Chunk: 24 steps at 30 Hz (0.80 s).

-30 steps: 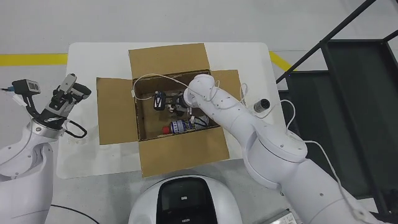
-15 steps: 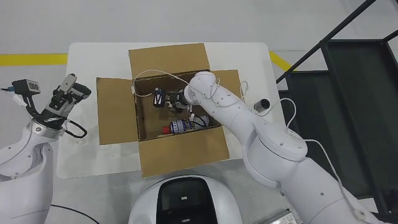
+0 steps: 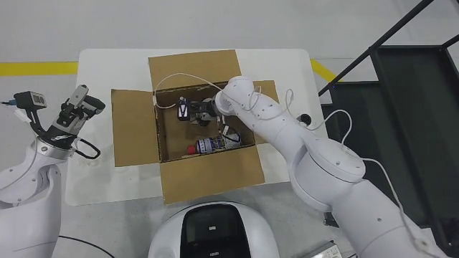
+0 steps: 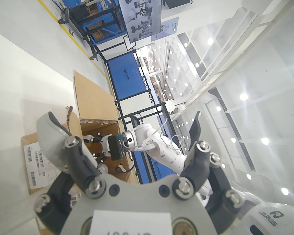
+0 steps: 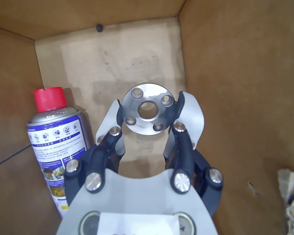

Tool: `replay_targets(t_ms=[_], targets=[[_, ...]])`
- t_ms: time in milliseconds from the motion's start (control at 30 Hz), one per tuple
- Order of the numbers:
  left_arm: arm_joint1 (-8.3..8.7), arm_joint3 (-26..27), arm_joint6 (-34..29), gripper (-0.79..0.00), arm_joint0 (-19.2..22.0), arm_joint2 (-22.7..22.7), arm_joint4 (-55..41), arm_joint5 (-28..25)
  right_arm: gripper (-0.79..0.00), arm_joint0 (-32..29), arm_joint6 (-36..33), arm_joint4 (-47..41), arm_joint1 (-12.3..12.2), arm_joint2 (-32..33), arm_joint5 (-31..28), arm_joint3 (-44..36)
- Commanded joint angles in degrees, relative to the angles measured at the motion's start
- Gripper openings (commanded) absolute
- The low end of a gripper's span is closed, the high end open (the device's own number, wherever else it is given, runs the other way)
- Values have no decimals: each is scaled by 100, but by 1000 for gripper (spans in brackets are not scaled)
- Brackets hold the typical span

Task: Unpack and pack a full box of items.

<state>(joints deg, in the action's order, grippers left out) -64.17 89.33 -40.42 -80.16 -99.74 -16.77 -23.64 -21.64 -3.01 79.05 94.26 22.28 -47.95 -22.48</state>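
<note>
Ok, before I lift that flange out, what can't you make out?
Right wrist view: base of the spray can, behind the right gripper.
Right wrist view: crumpled wrapping, cut by the edge.
Right wrist view: black speck on the box floor, too small to identify.
Top view: box floor under that arm.

Our R arm is stretched fwd w/ the wrist turned across toward our left side, its jaws pinched on a metal flange. Our L arm sits out left, wrist tipped up, jaws spread wide.
</note>
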Motion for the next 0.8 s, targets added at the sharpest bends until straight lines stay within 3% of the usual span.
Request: replay_targets(t_ms=[0,333,667,767], targets=[[0,0,0,0,0,0,0,0,-785,-42,28,49,-110,55,-17,-193],[0,0,0,0,0,0,0,0,-785,-568,-155,186,-846,636,-23,-1661],[0,0,0,0,0,0,0,0,-785,-1762,-1415,148,-1722,1881,21,-4021],[0,0,0,0,0,0,0,0,-785,-1762,-1415,148,-1722,1881,21,-4021]])
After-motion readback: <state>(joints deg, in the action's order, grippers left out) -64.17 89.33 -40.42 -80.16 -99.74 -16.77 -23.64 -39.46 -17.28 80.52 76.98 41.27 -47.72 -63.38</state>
